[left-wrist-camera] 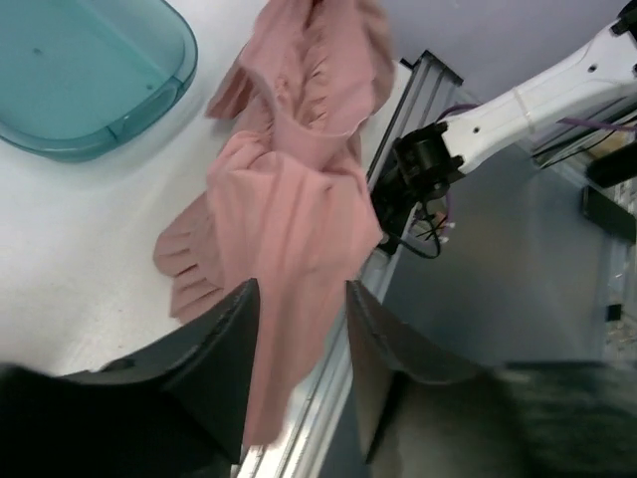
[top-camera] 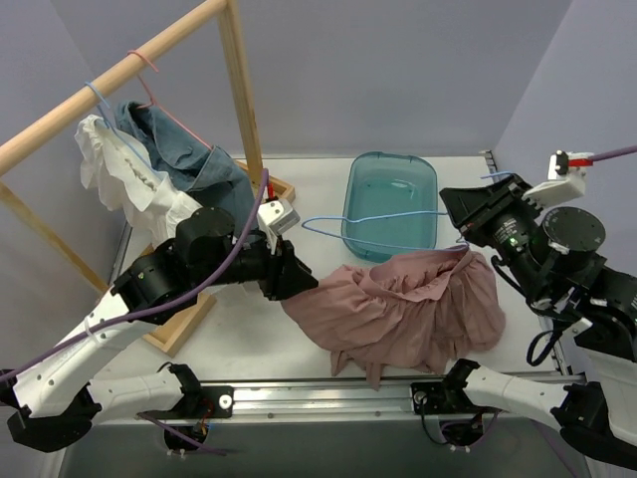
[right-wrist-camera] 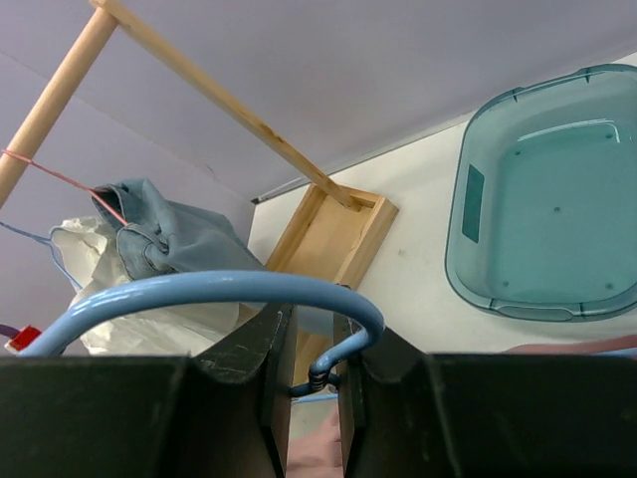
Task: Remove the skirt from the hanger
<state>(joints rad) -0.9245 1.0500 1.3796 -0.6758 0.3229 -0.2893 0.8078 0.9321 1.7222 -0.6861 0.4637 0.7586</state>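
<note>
From above, your left claw (top-camera: 299, 277) sits at the left edge of the pink skirt (top-camera: 408, 309), which hangs crumpled in the air above the bench's near edge, between the two arms. The blue wire hanger (top-camera: 323, 233) runs left to right along the skirt's far side, crossing the near rim of the teal tub (top-camera: 350, 204), and its hook end is at your right claw (top-camera: 466, 237). The skirt's waist bunches up right by that hook end, and you cannot tell from here whether it is free of the wire. The left wrist view shows the left claw's jaws a little apart, with a fold of the skirt (left-wrist-camera: 289, 219) hanging between the fingers (left-wrist-camera: 224, 378). It looks slack rather than pinched. The rest of the cloth trails away from the claw toward the tub (left-wrist-camera: 90, 149). The right wrist view shows your right claw (right-wrist-camera: 312, 319) clamped on the neck of the hanger (right-wrist-camera: 219, 289), just below its hook. So the separation turns on the hanger's long axis: the cloth lies on the near side of the wire, and the left arm is the nearer one to drag it that way.
</note>
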